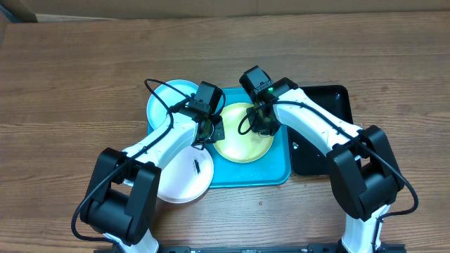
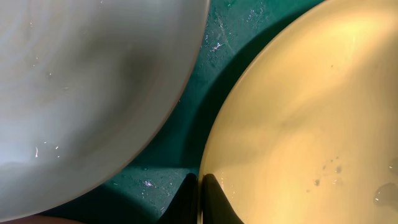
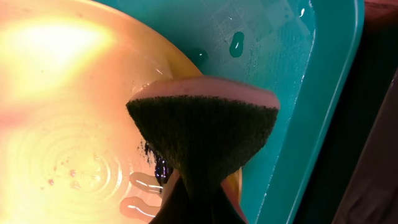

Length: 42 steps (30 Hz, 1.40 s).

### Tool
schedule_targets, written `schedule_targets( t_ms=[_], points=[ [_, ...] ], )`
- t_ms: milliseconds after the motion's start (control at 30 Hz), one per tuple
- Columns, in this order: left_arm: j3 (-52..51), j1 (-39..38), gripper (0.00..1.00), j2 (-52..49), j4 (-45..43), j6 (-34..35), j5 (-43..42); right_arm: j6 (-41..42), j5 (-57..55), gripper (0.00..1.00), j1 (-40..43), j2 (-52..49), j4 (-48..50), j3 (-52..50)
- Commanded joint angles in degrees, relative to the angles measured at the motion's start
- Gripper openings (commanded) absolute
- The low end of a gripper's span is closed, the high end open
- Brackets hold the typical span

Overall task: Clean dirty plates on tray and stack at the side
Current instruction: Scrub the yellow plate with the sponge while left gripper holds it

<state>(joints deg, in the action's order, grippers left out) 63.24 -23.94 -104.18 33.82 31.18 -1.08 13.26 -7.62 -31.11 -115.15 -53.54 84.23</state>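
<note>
Gripping sponge (image 3: 205, 130), yellow plate (image 1: 239, 145), black tray (image 1: 330, 105) nearby

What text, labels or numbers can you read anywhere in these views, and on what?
No readable text in any view.
On the yellow-green plate, pale blue plate and white plate: no print.
On the turquoise tray: no print.
On the black tray: one small pale mark, too small to read.
On the sponge: no label visible.
</note>
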Motion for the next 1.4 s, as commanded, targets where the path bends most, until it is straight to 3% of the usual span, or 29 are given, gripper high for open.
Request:
schedule_targets(
  t_ms=[0,700,967,1367],
  points=[
    [-0.1,-0.1,0.04,-1.3,0.2,-0.3,-0.2,0.1,0.4,0.04,0.3,-0.1,0.4,1.2],
    [-0.1,-0.1,0.04,-1.3,0.6,-0.8,0.0,1.8,3.4,0.04,2.0,-0.7,5.5,-4.0],
    [-0.1,-0.1,0.04,-1.3,0.2,-0.7,-0.3,1.8,15.5,0.04,5.6,-0.8,5.4,-4.0],
    [-0.1,-0.1,0.04,-1.3,0.2,-0.8,-0.4,3.3,18.1,0.04,5.9,-7.1,5.2,-4.0]
  ],
)
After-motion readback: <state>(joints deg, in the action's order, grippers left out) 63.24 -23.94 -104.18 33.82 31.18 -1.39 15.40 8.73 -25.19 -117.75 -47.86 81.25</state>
